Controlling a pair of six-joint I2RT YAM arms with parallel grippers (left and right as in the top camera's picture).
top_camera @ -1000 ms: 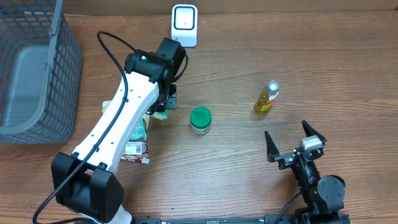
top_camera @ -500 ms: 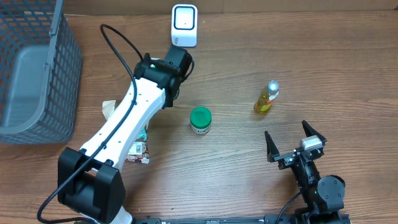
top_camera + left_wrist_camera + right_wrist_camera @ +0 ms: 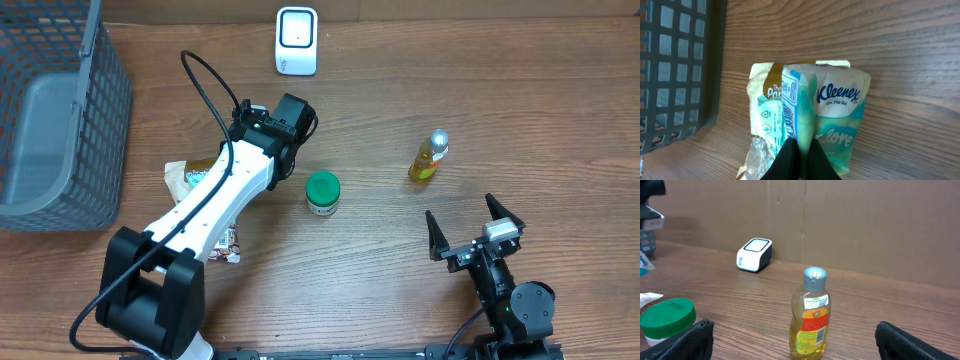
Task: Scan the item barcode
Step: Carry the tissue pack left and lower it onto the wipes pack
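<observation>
My left gripper (image 3: 801, 145) is shut on a teal and white Kleenex tissue pack (image 3: 837, 110), pinching its lower edge; a barcode strip runs down the pack's left side. In the overhead view the left gripper (image 3: 288, 122) hangs mid-table, in front of the white barcode scanner (image 3: 296, 40), and the wrist hides the pack. The scanner (image 3: 754, 254) also shows at the back in the right wrist view. My right gripper (image 3: 475, 235) rests open near the front edge with nothing between its fingers; from the right wrist, the right gripper (image 3: 792, 336) faces a yellow bottle.
A yellow liquid bottle (image 3: 428, 157) stands right of centre. A green-lidded jar (image 3: 322, 192) sits mid-table. A crumpled snack packet (image 3: 195, 175) lies under the left arm. A grey mesh basket (image 3: 55, 110) fills the far left.
The left arm has lowered and turned its wrist, still holding the pack. The right arm has not moved.
</observation>
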